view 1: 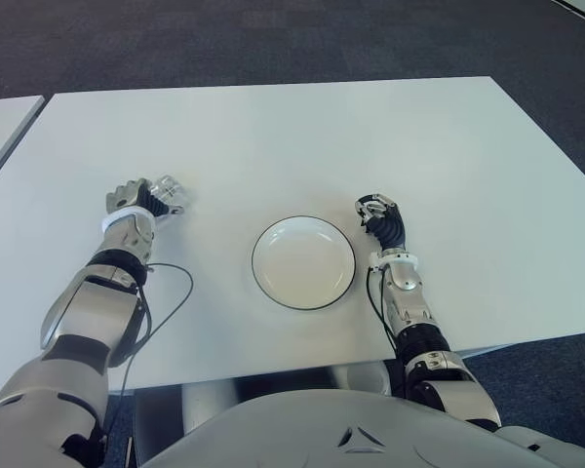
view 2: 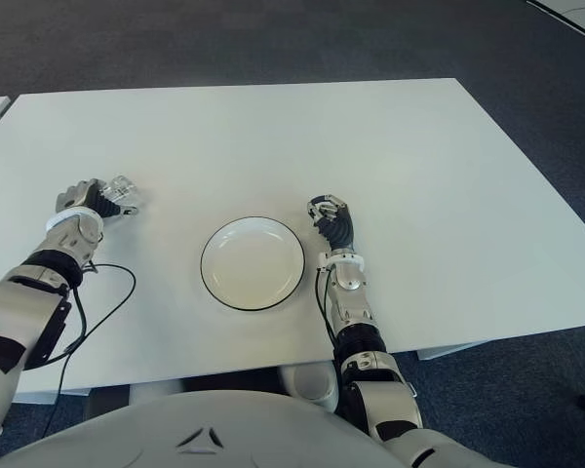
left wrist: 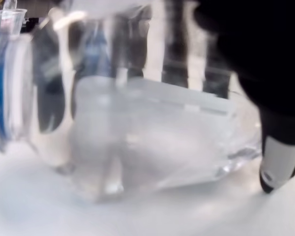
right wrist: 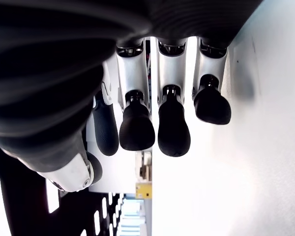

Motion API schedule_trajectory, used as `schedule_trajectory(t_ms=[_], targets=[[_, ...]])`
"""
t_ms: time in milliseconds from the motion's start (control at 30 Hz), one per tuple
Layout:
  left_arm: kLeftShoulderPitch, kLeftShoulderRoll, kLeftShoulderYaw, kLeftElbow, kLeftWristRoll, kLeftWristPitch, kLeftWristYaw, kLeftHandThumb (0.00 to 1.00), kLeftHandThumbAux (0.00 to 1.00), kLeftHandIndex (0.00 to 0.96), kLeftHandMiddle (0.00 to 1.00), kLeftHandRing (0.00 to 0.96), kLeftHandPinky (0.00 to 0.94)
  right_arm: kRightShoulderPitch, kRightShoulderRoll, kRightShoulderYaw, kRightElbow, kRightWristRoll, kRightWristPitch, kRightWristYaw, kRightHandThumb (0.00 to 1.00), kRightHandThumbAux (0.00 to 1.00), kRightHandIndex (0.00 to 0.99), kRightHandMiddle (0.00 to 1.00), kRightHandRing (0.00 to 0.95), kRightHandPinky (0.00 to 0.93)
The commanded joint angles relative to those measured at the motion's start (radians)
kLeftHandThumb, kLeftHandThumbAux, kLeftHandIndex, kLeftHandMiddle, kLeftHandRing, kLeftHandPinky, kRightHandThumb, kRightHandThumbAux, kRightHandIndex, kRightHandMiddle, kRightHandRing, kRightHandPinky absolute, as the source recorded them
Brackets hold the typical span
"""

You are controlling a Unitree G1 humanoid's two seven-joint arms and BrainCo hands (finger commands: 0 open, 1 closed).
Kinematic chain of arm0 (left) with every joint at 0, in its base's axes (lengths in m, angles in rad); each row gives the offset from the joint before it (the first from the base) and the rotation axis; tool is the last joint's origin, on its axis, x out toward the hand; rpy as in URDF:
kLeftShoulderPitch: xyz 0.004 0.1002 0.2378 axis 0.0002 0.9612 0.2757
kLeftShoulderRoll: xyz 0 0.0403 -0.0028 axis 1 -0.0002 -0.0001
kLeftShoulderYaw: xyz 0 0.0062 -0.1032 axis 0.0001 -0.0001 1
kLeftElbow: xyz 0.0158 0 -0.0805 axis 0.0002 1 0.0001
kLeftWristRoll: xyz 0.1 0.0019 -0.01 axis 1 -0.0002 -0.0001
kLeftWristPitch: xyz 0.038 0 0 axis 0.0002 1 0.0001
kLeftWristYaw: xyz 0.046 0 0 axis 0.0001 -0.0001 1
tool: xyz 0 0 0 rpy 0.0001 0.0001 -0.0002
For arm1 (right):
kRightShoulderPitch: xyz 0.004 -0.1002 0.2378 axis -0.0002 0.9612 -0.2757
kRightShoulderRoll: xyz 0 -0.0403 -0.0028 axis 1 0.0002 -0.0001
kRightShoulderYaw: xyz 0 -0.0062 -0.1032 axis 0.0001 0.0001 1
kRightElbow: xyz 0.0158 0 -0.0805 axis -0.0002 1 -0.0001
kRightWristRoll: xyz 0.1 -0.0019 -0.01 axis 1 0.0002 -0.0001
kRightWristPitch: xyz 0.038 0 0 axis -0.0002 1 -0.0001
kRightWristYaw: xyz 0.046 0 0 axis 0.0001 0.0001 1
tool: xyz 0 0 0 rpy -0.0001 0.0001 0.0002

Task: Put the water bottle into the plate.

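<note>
A clear water bottle (view 1: 169, 193) lies on its side on the white table (view 1: 322, 136), at the left. My left hand (view 1: 136, 200) is curled around it. In the left wrist view the bottle (left wrist: 152, 137) fills the palm, with a blue cap at one end and a fingertip (left wrist: 280, 162) pressed beside it. The white plate (view 1: 302, 263) with a dark rim sits at the middle near the front edge, to the right of the bottle and apart from it. My right hand (view 1: 378, 214) shows just right of the plate, its fingers (right wrist: 172, 128) loosely bent and holding nothing.
A black cable (view 1: 171, 302) loops over the table beside my left forearm. Another table's corner (view 1: 0, 122) shows at the far left. Dark carpet surrounds the table.
</note>
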Motion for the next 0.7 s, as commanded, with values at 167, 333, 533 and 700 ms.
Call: schedule_trajectory(t_ms=[167, 333, 533, 700], targets=[[0.095, -0.052, 0.029, 0.044, -0.067, -0.009, -0.126, 0.74, 0.693, 0.442, 0.83, 0.854, 0.859, 0.035, 0.006, -0.003, 0.039, 0.003, 0.045, -0.001, 0.701, 0.728, 0.438, 0.827, 0.807, 0.784], [0.099, -0.049, 0.046, 0.04, -0.086, -0.031, -0.128, 0.745, 0.695, 0.443, 0.851, 0.866, 0.89, 0.035, 0.005, -0.003, 0.039, 0.004, 0.041, 0.002, 0.701, 0.728, 0.438, 0.823, 0.801, 0.783], [0.101, -0.049, 0.053, 0.036, -0.101, -0.041, -0.124, 0.746, 0.696, 0.443, 0.864, 0.873, 0.897, 0.034, 0.006, -0.003, 0.038, 0.005, 0.044, 0.002, 0.701, 0.728, 0.439, 0.821, 0.8, 0.783], [0.104, -0.051, 0.07, 0.032, -0.118, -0.055, -0.113, 0.747, 0.697, 0.443, 0.865, 0.872, 0.887, 0.032, 0.007, -0.006, 0.043, 0.007, 0.048, 0.0, 0.701, 0.728, 0.439, 0.82, 0.799, 0.783]])
